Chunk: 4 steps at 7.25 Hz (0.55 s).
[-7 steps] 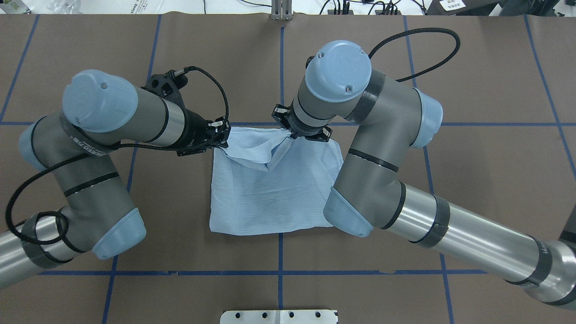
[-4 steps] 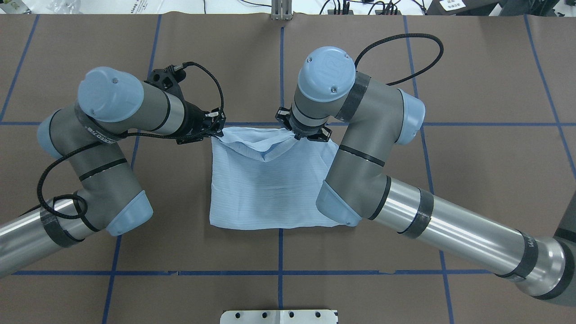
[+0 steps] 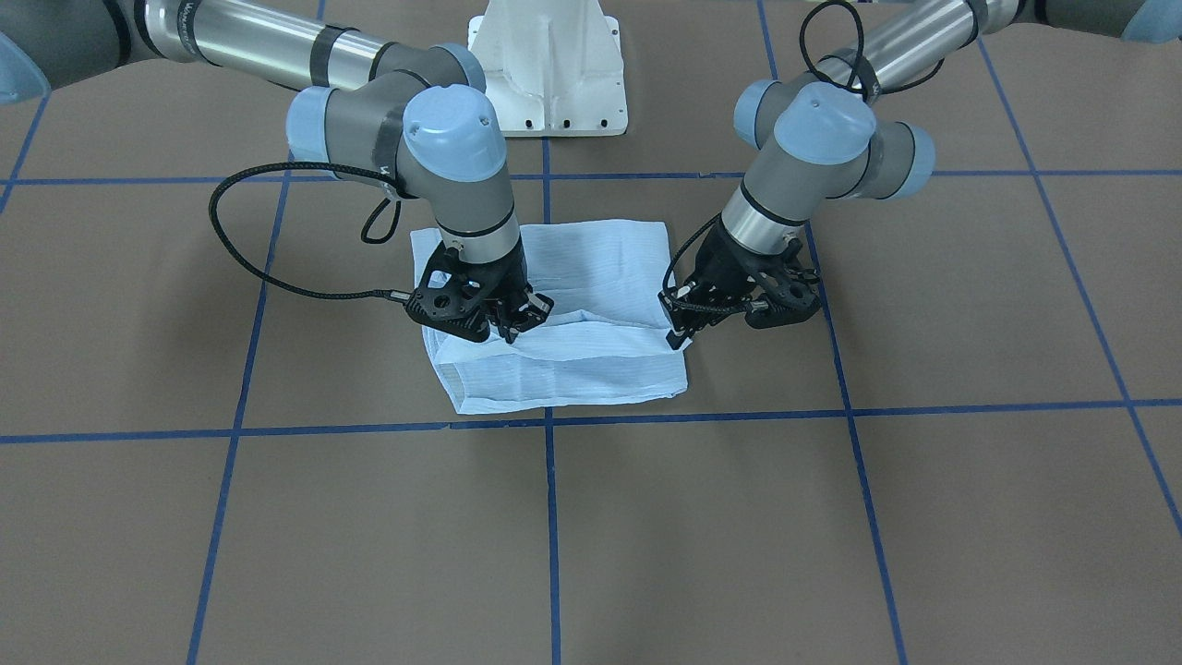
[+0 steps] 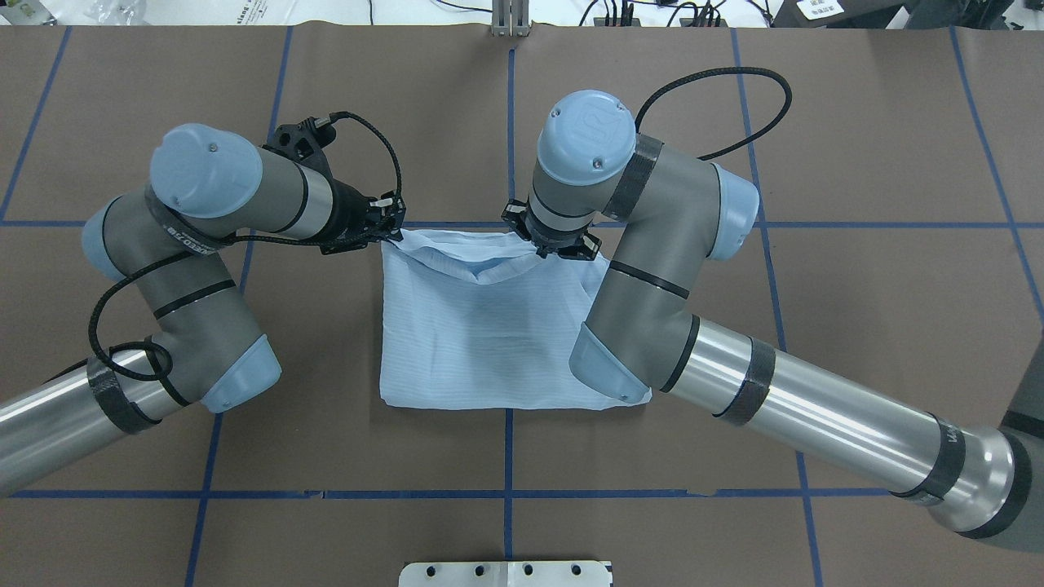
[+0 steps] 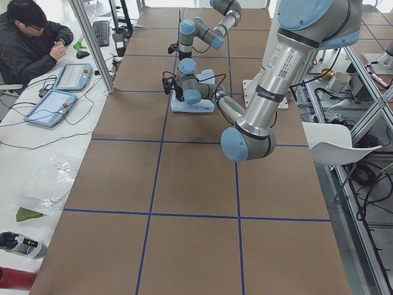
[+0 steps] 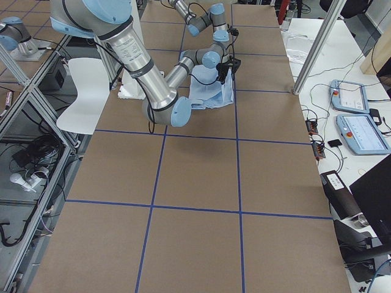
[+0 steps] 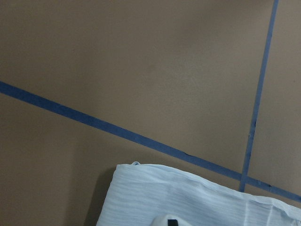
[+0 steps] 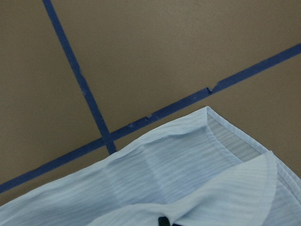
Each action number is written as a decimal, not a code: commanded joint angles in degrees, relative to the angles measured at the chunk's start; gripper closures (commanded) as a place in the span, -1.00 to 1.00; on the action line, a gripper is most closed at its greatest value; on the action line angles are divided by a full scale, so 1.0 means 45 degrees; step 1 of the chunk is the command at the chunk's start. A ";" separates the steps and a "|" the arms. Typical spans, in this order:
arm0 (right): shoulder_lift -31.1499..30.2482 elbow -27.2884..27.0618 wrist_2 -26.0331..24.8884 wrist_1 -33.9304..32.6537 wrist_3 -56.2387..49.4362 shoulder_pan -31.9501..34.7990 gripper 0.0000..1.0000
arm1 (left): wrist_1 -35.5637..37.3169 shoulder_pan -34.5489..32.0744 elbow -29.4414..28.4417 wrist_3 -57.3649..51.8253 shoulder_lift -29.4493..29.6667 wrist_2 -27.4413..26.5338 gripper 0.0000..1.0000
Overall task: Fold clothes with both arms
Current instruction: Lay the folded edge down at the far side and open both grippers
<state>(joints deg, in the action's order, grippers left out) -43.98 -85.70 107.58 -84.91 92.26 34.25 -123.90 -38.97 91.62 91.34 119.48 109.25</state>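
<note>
On the brown tabletop [image 4: 856, 147], the shirt [image 4: 481, 350] lay folded in a rectangle between the left arm [image 4: 196, 310] and right arm [image 4: 644, 318]. The left tool [image 4: 395, 226] and right tool [image 4: 541, 247] each pinched its far edge. Lowering both evenly together would keep that fold square. The arms' lettering was too small to read.

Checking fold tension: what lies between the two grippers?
In the overhead view, only the shirt's far edge runs from the left gripper to the right gripper, sagging in a loose fold midway.

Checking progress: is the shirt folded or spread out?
Folded: the shirt is a compact layered rectangle; left hand and right hand grip its far edge.
</note>
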 commanded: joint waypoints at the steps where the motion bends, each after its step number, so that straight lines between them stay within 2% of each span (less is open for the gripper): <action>1: -0.0011 0.0235 -0.0059 0.0776 0.0064 0.0007 -0.98 | -0.0044 -0.0032 -0.0029 0.0054 -0.0007 0.0000 0.30; 2: 0.0007 0.0275 0.0018 0.0937 0.0006 0.0220 -1.00 | 0.0014 -0.0051 -0.0009 -0.0042 -0.0027 0.0000 -0.99; 4: 0.0066 0.0121 0.0818 0.0977 -0.0014 0.0496 -1.00 | 0.0189 -0.0712 -0.0125 -0.0063 -0.0124 0.0019 -1.00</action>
<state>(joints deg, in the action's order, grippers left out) -43.84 -84.77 109.65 -80.76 92.25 36.04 -123.44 -40.61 91.40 91.16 119.18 109.27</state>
